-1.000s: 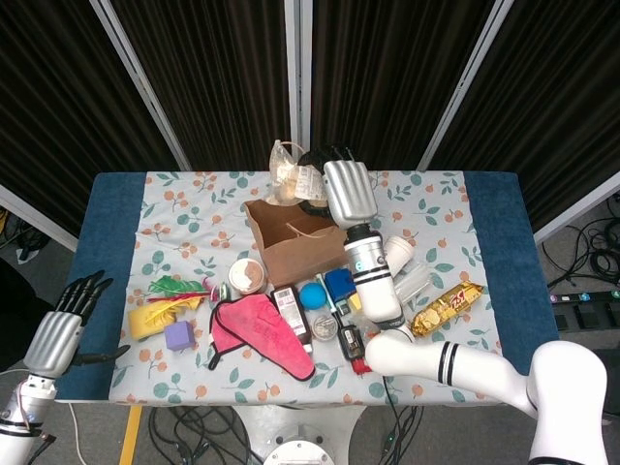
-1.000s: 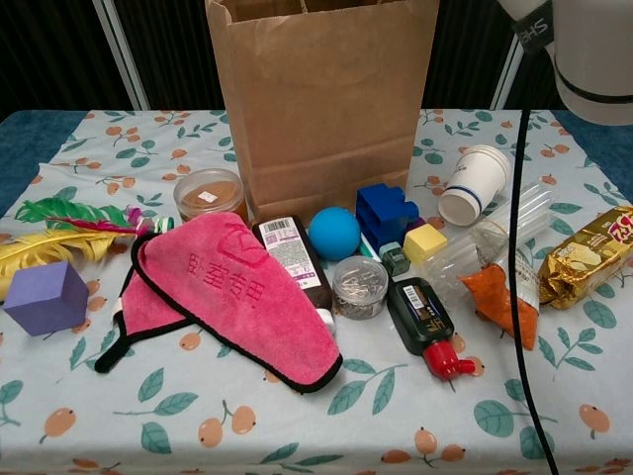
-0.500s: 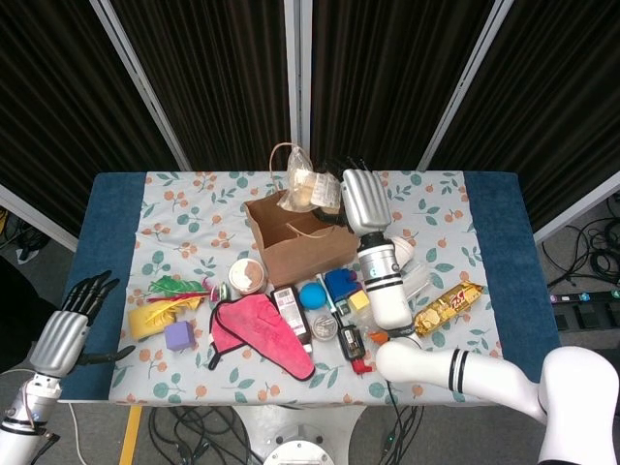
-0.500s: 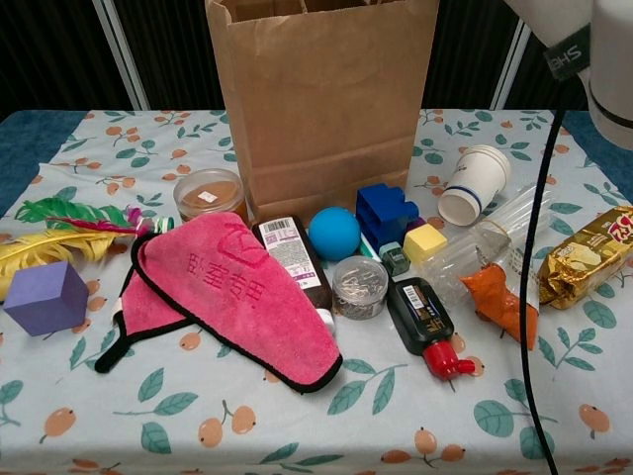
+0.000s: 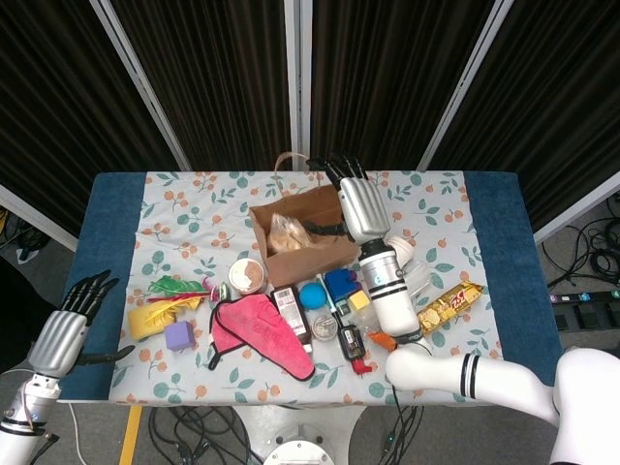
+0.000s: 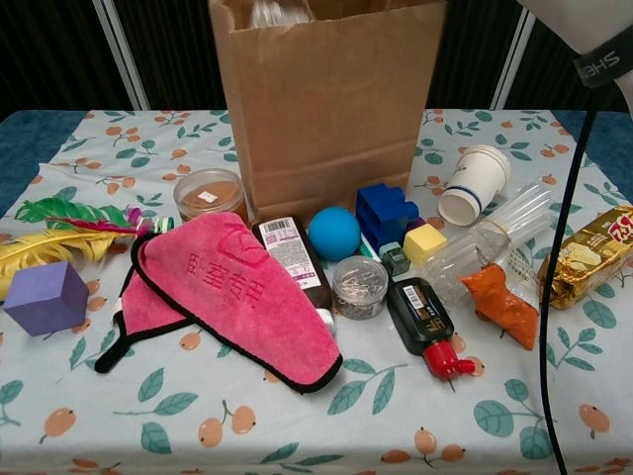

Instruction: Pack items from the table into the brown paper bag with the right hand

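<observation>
From the head view, the right hand [image 5: 355, 203] hangs over the far right corner of the brown paper bag [image 5: 302, 254], fingers spread apart and holding nothing. Just to its left, down inside the open mouth, lies a clear plastic packet of snacks [image 5: 288, 232] — so at least one item is packed. Most of the work is left: nearer than the hand, in front of the bag, sit a pink cloth [image 5: 260, 332], a blue ball [image 5: 311, 294], a blue block [image 5: 339, 283] and a brown-lidded jar [image 5: 247, 276]; to its near right lies a gold snack packet [image 5: 448, 305]. The left hand [image 5: 66, 334] waits far off at the table's [image 5: 114, 242] left edge, fingers loosely apart, holding nothing.

From the chest view, neither hand shows — only a piece of the right arm at the top right corner. The bag stands upright with clear plastic peeking above its rim. In front of it wait the cloth, ball, a dark bottle [image 6: 293, 261], a red-capped bottle [image 6: 426, 325], a paper cup [image 6: 474, 184], a purple cube [image 6: 45, 297] and a yellow feather [image 6: 40, 249], all unpacked.
</observation>
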